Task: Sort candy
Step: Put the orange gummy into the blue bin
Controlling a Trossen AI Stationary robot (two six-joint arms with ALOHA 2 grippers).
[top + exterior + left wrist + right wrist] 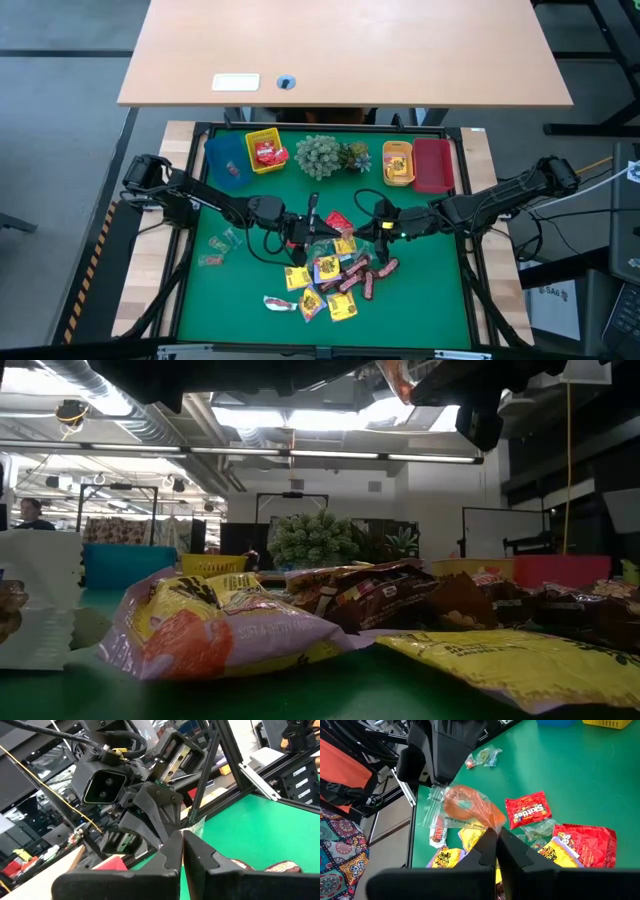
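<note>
A clear wrapper with an orange sweet inside (470, 807) hangs in the air between my two grippers, above the candy pile (335, 275) of yellow square packets, dark bars and red packets on the green mat. My left gripper (303, 232) is shut on one end and my right gripper (368, 230) on the other. In the right wrist view the left gripper (439, 781) faces mine (497, 837). A red packet (527, 810) lies below. Three small clear-wrapped sweets (220, 245) lie apart near the mat's left side. My left gripper pinches the clear wrapper's pale end (436, 795) between its two fingers, coming level from the table's left. The wrapper is lifted clear of the pile. My right gripper pinches the wrapper's orange end (487, 820) between its shut fingers, coming slanting down from the table's right. The wrapper spans between both grippers.
Along the mat's far edge stand a blue bin (228, 158), a yellow bin (265, 150) holding red packets, a grey-green plant cluster (320, 155), an orange bin (398, 162) and a red bin (432, 163). Bare green mat lies on the near left and right sides.
</note>
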